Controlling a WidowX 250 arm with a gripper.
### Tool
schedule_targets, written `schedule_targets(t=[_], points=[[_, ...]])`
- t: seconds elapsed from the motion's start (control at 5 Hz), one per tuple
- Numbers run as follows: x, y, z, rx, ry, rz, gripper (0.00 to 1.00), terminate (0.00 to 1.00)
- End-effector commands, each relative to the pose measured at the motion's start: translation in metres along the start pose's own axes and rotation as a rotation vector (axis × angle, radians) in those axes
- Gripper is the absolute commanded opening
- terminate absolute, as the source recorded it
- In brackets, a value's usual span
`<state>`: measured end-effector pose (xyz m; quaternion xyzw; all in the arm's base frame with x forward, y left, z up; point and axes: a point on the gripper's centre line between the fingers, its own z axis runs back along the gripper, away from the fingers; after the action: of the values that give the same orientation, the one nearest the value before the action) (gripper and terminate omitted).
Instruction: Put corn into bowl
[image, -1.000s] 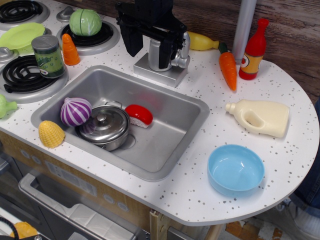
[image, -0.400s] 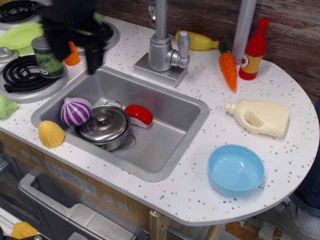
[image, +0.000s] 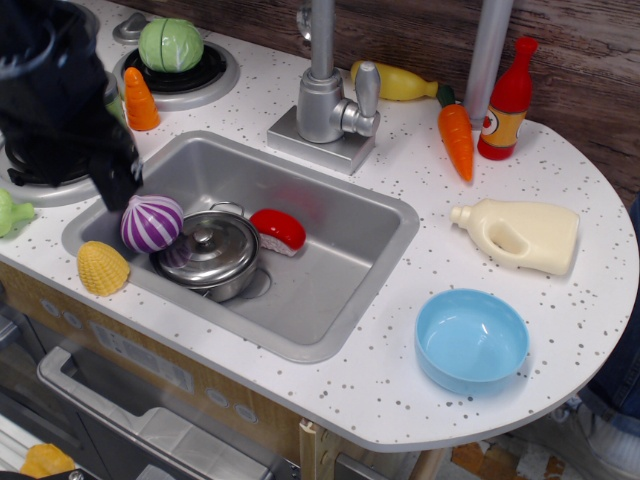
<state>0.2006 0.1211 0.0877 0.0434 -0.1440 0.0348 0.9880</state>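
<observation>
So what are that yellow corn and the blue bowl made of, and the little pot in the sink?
The corn looks like matte moulded plastic, with bumpy kernel rows and no shine. The bowl seems to be smooth light-blue plastic with an even, soft sheen. The pot is probably polished metal, as its lid reflects its surroundings like a mirror.

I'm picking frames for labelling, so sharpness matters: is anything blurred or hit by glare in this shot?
In the one view, observation.image, the gripper and arm at upper left are smeared by motion blur, so the jaws cannot be read; the corn, bowl and pot are sharp; soft highlights sit on the pot lid and sink, none washing out detail.
</observation>
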Motion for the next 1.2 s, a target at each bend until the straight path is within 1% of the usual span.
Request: schedule_targets(t=[0.0, 0.2, 0.4, 0.6, 0.8, 1.0], points=[[-0.009, 0.009, -0.018, 0.006, -0.082, -0.025, 1.00, 0.00], [-0.011, 0.017, -0.032, -0.019, -0.114, -0.049, 1.00, 0.00], [-0.011, 0.025, -0.040, -0.016, -0.114, -0.048, 1.00, 0.00], [-0.013, 0.024, -0.050, -0.050, -0.124, -0.047, 1.00, 0.00], [-0.014, 0.022, -0.060, -0.063, -0.125, -0.041, 1.00, 0.00], [-0.015, 0.025, -0.069, -0.071, -0.106, -0.017, 1.00, 0.00]])
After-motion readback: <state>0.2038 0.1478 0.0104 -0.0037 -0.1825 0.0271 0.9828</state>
